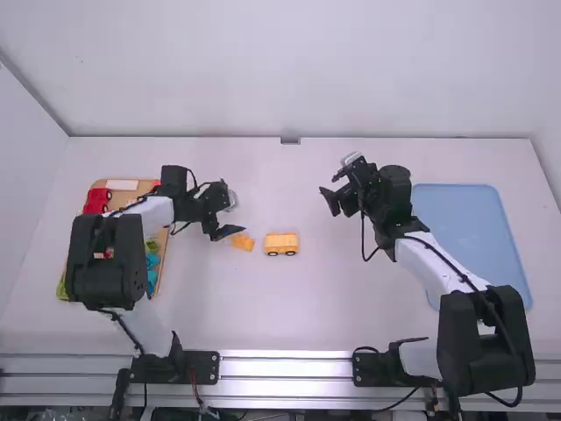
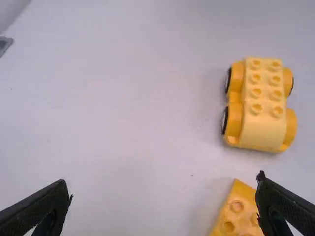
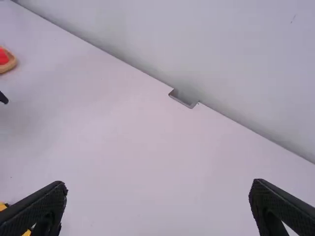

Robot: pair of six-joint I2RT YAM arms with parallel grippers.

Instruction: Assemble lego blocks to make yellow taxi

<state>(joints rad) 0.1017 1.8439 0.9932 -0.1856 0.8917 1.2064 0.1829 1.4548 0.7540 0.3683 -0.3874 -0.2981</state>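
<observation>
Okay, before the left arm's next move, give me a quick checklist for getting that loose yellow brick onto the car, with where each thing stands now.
1. Left claw open: ok.
2. Brick centred between its fingers: not ok, it lies by one finger.
3. Left claw low enough to grip: cannot tell.
4. Brick's studs up: ok.
5. Car on its wheels, studs up: ok.
6. Right claw away from brick and car: ok.

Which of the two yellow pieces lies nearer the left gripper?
The smaller, wheelless block; the wheeled base lies farther off, to its right.
</observation>
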